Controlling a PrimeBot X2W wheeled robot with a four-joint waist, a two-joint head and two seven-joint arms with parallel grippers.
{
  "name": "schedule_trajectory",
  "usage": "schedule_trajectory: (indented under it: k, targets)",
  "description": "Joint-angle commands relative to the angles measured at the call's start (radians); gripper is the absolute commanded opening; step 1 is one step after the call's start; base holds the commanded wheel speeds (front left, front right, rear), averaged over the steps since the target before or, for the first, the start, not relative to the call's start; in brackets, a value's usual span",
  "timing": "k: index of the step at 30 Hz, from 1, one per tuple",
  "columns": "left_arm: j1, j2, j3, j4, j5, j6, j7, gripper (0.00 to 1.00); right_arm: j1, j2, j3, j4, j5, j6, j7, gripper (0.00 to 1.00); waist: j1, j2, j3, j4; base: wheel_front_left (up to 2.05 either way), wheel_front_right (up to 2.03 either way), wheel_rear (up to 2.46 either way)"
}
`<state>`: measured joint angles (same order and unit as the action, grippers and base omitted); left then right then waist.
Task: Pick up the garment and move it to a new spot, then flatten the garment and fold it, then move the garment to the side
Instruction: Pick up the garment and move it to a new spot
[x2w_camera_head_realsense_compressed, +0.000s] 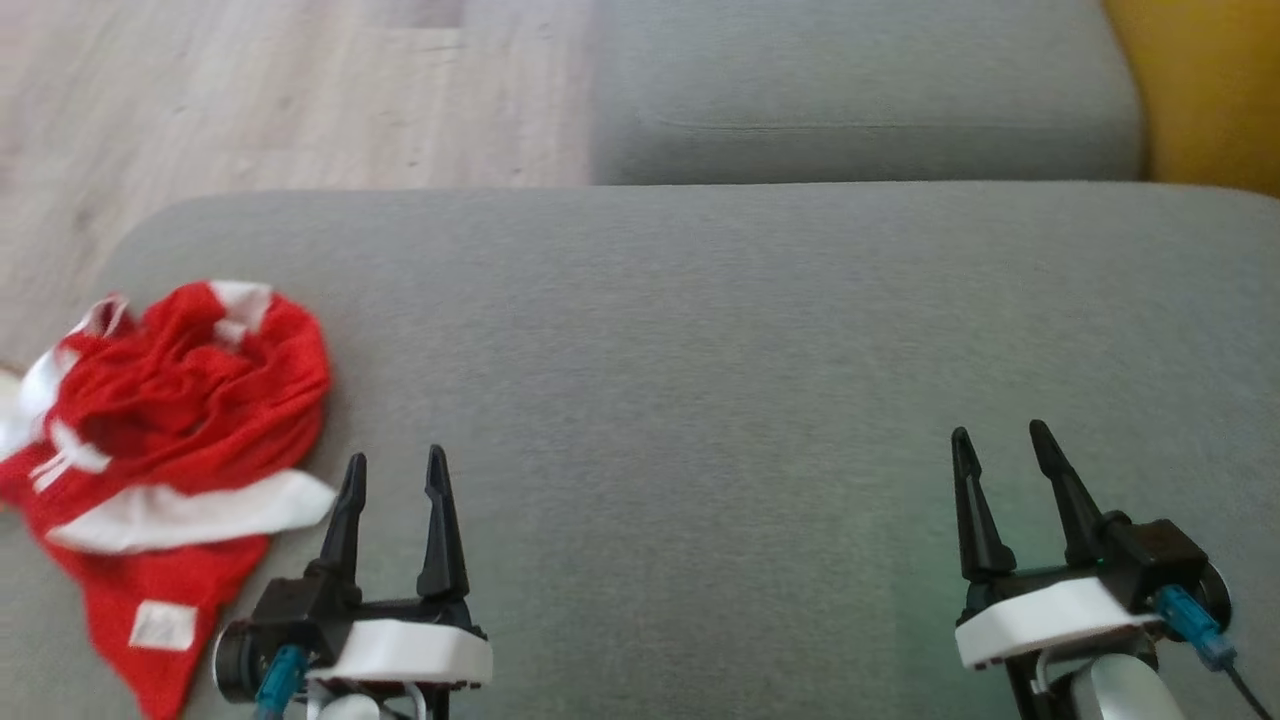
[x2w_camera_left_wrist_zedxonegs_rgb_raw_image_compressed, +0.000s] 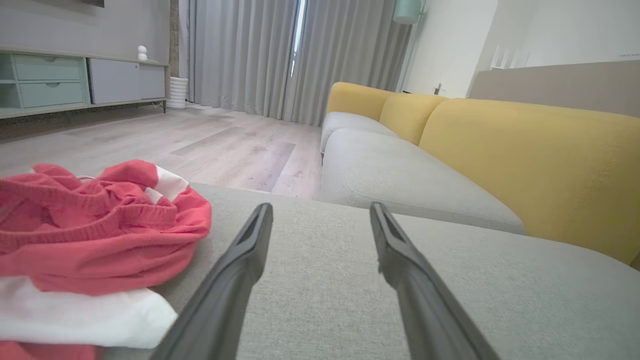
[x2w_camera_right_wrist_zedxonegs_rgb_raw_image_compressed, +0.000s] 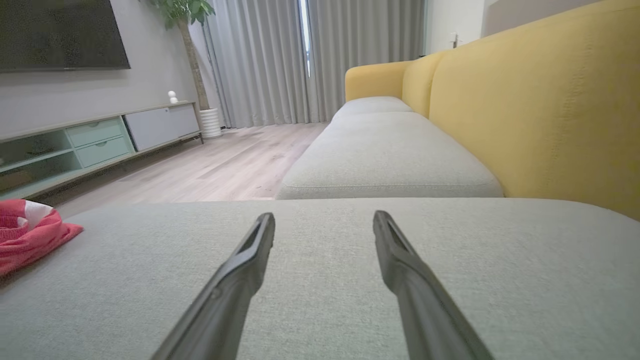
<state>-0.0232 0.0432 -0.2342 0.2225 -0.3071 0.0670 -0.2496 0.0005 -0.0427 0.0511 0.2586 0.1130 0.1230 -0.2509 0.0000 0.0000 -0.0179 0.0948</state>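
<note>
Garment (x2w_camera_head_realsense_compressed: 170, 440) crumpled, left end of cushion (x2w_camera_head_realsense_compressed: 700, 350)

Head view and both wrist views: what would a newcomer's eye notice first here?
The crumpled red and white garment stands out most, heaped at the left end of the grey seat cushion. Next come the left gripper, open just beside the heap, and the right gripper, open far from it over bare fabric. The yellow backrest at the right is the other strong colour.
</note>
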Motion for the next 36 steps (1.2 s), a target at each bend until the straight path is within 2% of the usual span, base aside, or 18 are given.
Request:
schedule_trajectory:
  k: [1,11,19,29,33,36]
  targets:
    - [-0.055,0.007,0.032,-0.032,0.004,0.009,-0.012,1.00,-0.033,-0.008,0.021,-0.033,-0.005,0.008,-0.011,1.00,0.0000,0.0000,0.005,0.051,0.00,0.00,0.00]
    - [-0.035,0.007,0.058,-0.038,0.012,0.020,-0.012,1.00,-0.032,-0.008,0.033,-0.040,0.000,0.008,-0.011,1.00,0.0000,0.0000,0.014,0.246,0.00,0.00,0.00]
    - [-0.020,0.007,0.089,-0.038,0.012,0.022,-0.012,1.00,-0.024,-0.008,0.037,-0.040,0.000,0.008,-0.011,1.00,0.0000,0.0000,0.020,0.354,0.00,0.00,0.00]
    - [-0.070,0.007,0.141,-0.073,0.062,0.014,-0.012,1.00,-0.025,-0.008,0.030,-0.043,-0.012,0.008,-0.011,1.00,0.0000,0.0000,0.057,0.378,0.00,0.00,0.00]
    - [-0.173,0.016,0.170,-0.081,0.084,-0.006,-0.012,1.00,-0.047,-0.027,0.026,-0.054,-0.037,0.008,-0.011,1.00,0.0000,0.0000,0.120,0.365,0.00,0.00,0.00]
    - [-0.293,0.045,0.177,-0.027,0.087,-0.028,0.002,1.00,-0.066,-0.062,0.032,-0.064,-0.047,0.008,-0.011,1.00,0.0000,0.0000,0.179,0.356,0.00,0.00,0.00]
